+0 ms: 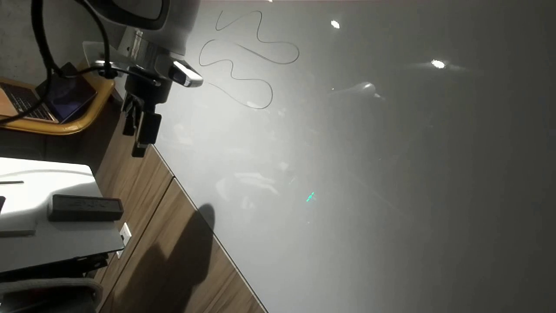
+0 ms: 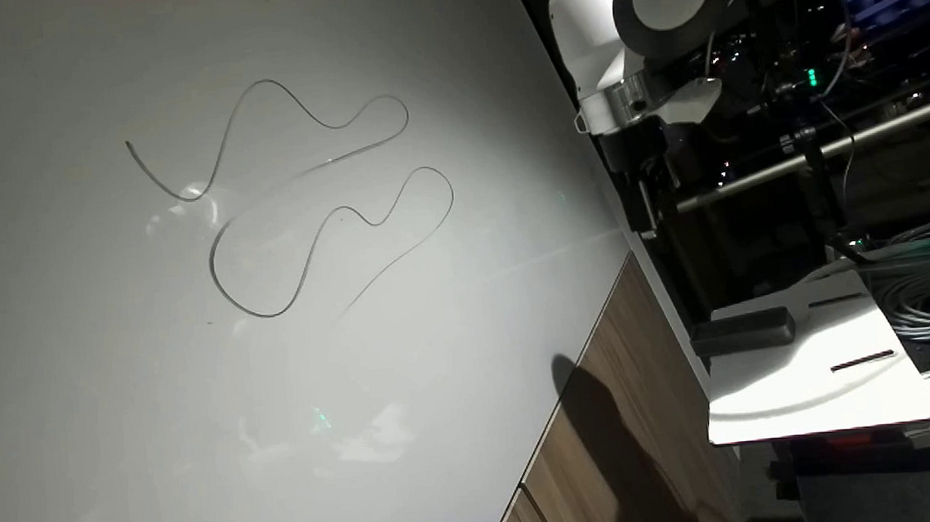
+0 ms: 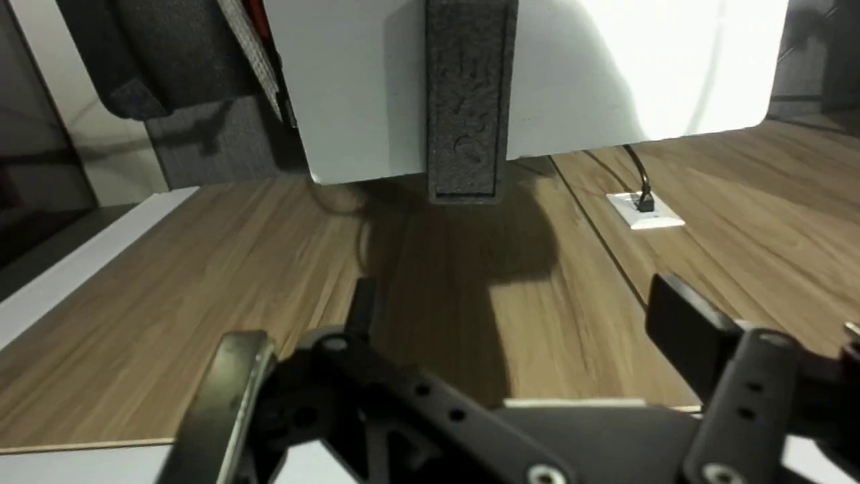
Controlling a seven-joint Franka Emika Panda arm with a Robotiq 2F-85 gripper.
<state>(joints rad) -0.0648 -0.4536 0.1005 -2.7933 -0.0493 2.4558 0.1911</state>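
The pincer stands wide open, gripping nothing. In the wrist view I see a dark block at its twelve o'clock, jutting past a white tray, and a socket at two. In an exterior view, wavy lines cross a glossy surface at eleven o'clock.

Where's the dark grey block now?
In the wrist view, the dark grey block is at the top, near the middle, lying on the white shelf and poking past its edge. The open jaws are below it in that picture.
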